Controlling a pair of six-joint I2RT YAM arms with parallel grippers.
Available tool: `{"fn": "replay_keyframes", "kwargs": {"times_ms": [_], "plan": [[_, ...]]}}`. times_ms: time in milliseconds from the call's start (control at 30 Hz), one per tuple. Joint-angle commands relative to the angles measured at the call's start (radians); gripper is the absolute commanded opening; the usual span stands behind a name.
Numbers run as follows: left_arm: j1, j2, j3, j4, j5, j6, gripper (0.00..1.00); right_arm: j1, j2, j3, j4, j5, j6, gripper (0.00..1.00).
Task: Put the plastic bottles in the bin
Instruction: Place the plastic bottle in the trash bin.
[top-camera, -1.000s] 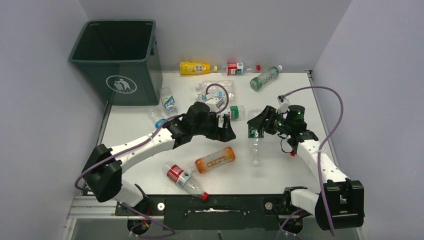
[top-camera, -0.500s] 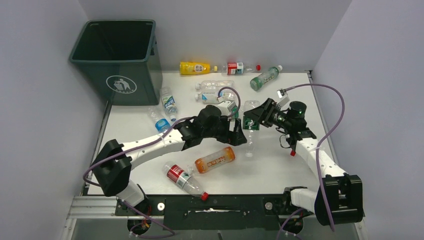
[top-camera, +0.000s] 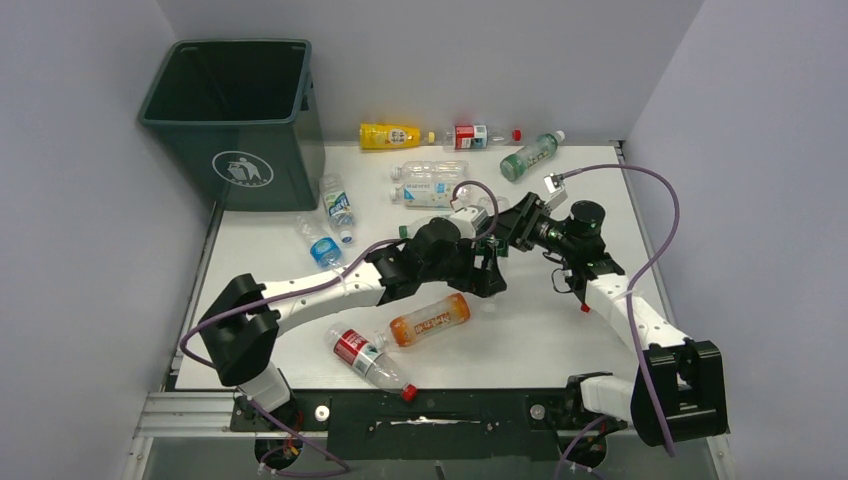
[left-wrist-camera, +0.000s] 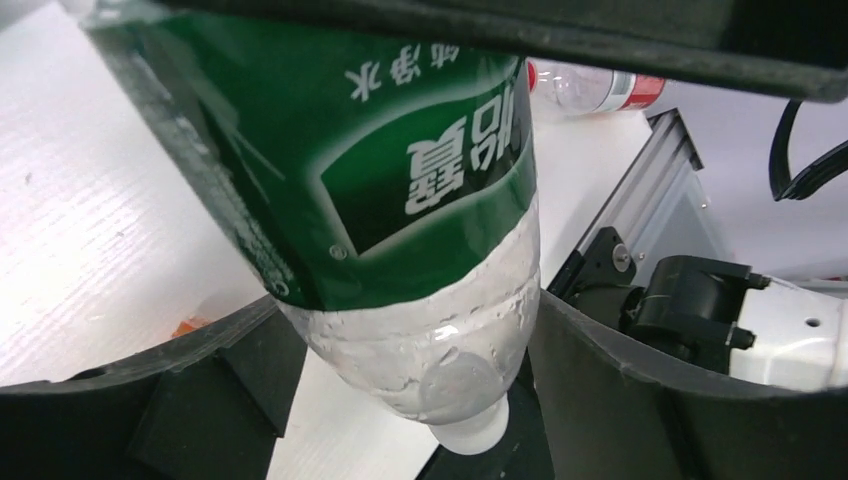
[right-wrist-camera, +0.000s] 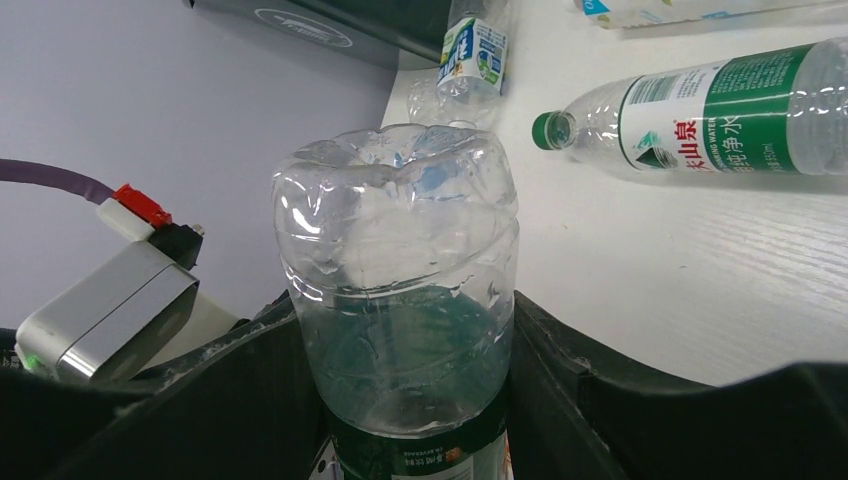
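A clear bottle with a dark green label (top-camera: 497, 245) hangs above the table's middle, and my right gripper (top-camera: 516, 230) is shut on its body (right-wrist-camera: 400, 280). In the right wrist view its base points away from the right gripper (right-wrist-camera: 405, 400). My left gripper (left-wrist-camera: 410, 400) stands open. Its jaws flank the bottle's clear shoulder (left-wrist-camera: 430, 330) just above the white cap (left-wrist-camera: 470, 435). Both grippers meet at this bottle in the top view, the left gripper (top-camera: 488, 268) from the left. The dark green bin (top-camera: 240, 110) stands at the far left corner.
Loose bottles lie about: yellow (top-camera: 390, 135), red-labelled (top-camera: 470, 136) and green (top-camera: 528, 157) by the back wall, clear ones (top-camera: 428, 182) mid-table, blue-labelled ones (top-camera: 337, 205) near the bin, orange (top-camera: 430, 320) and red-capped (top-camera: 365, 357) near the front edge.
My right gripper carried the green-labelled bottle left and up. My left gripper swung right to meet it, and its jaws now sit around the bottle's shoulder and have narrowed a little.
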Motion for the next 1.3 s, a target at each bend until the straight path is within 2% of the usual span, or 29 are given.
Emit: {"fn": "replay_keyframes", "kwargs": {"times_ms": [0,67,200,367,467,533,800,1267], "plan": [[-0.018,-0.003,0.067,0.049,-0.065,0.032,0.68,0.011,-0.007,-0.003,0.079,-0.02,0.02,0.46],[-0.018,-0.003,0.071,0.037,-0.076,0.039,0.57,0.011,-0.011,-0.006,0.077,-0.02,0.019,0.47],[-0.019,-0.016,0.073,0.017,-0.097,0.053,0.5,0.011,-0.016,-0.013,0.065,-0.015,0.011,0.53],[-0.016,-0.039,0.071,-0.011,-0.12,0.076,0.48,0.005,-0.031,-0.018,0.021,-0.006,-0.014,0.72],[-0.009,-0.051,0.07,-0.031,-0.131,0.091,0.47,-0.001,-0.045,-0.021,-0.017,0.005,-0.038,0.92],[0.0,-0.058,0.069,-0.043,-0.134,0.099,0.47,-0.009,-0.056,-0.025,-0.038,0.006,-0.051,0.99],[0.088,-0.103,0.073,-0.11,-0.13,0.139,0.47,-0.044,-0.126,-0.029,-0.192,0.037,-0.142,0.98],[0.442,-0.15,0.21,-0.256,-0.049,0.291,0.49,-0.053,-0.144,-0.1,-0.239,0.032,-0.183,0.98]]}}
